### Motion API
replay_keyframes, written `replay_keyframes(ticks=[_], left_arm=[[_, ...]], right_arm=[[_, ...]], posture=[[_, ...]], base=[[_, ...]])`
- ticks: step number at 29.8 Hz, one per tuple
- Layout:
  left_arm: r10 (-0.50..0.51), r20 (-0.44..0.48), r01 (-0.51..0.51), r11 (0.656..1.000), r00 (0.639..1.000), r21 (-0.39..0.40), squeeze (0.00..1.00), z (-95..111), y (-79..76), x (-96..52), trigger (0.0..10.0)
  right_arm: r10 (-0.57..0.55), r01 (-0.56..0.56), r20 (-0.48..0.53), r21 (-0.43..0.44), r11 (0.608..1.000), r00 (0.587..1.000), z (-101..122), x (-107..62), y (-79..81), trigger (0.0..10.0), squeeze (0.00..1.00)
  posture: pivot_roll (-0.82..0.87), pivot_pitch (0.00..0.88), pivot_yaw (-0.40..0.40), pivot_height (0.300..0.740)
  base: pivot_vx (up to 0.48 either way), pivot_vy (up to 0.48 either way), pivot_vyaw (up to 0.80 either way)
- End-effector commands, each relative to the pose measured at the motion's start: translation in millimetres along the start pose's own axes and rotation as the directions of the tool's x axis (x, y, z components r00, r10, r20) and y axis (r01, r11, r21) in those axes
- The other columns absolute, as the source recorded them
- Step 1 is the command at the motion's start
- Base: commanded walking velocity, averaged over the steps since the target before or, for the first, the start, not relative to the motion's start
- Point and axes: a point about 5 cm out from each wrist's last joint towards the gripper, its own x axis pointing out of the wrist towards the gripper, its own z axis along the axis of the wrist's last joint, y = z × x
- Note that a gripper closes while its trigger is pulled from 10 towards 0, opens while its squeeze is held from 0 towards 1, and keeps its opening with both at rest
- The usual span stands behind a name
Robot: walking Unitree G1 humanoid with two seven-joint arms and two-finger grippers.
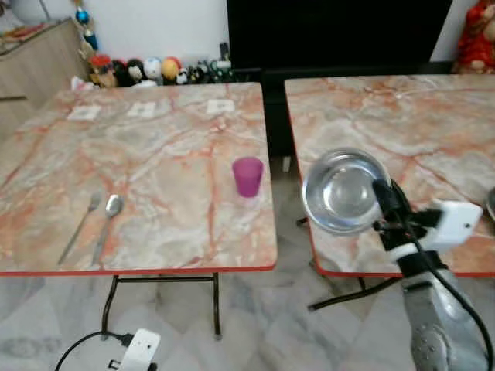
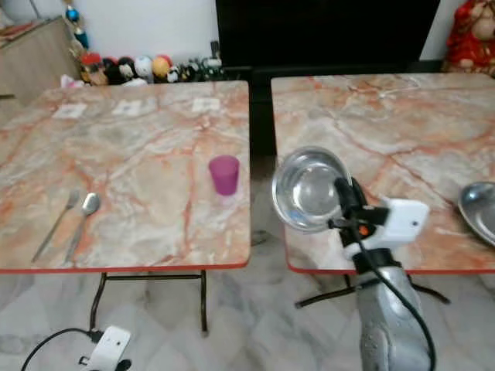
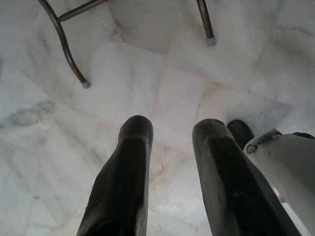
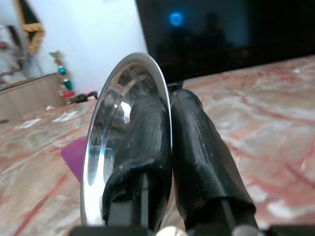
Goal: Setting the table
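The right gripper (image 1: pixel 384 193) carries a steel bowl (image 1: pixel 344 191), jaws clamped on its rim, one finger inside and one outside, holding it tilted above the near left corner of the right worktop (image 1: pixel 433 131). The setting lies to the robot's left on the left worktop (image 1: pixel 147 170): purple cup (image 1: pixel 247 176), spoon (image 1: pixel 108 220), fork (image 1: pixel 81 224). The left gripper (image 3: pixel 170 177) hangs idle over the floor, jaws apart.

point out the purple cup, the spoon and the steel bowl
purple cup (image 1: pixel 247 176), left eye view, its side wall
spoon (image 1: pixel 114 205), left eye view, its bowl end
steel bowl (image 1: pixel 343 191), left eye view, its inner bottom
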Motion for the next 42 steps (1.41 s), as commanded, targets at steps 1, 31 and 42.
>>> replay_keyframes(ticks=[1, 31, 42], left_arm=[[-0.009, -0.017, 0.009, 1.000, 1.000, -0.012, 0.00, -2.8, -4.4, -0.1, 10.0], [-0.013, -0.022, 0.013, 1.000, 1.000, -0.013, 0.00, -4.6, -4.1, -0.6, 10.0], [-0.015, -0.027, 0.014, 1.000, 1.000, -0.009, 0.00, -4.7, -4.8, -0.4, 10.0]], right_arm=[[0.011, -0.011, 0.004, -0.040, 0.999, 1.000, 7.3, 2.4, -3.2, 10.0, 0.00], [-0.058, 0.059, 0.010, -0.091, 0.994, 0.998, 11.5, 9.1, -22.2, 10.0, 0.00], [-0.155, 0.153, -0.036, -0.055, 0.987, 0.987, 13.3, 20.6, -35.6, 10.0, 0.00]], posture=[[-0.13, 0.000, 0.059, 0.740], [-0.12, 0.000, 0.066, 0.740], [-0.11, 0.000, 0.060, 0.740]], base=[[0.000, -0.439, 0.00], [0.000, -0.356, 0.00], [0.000, 0.000, 0.00]])
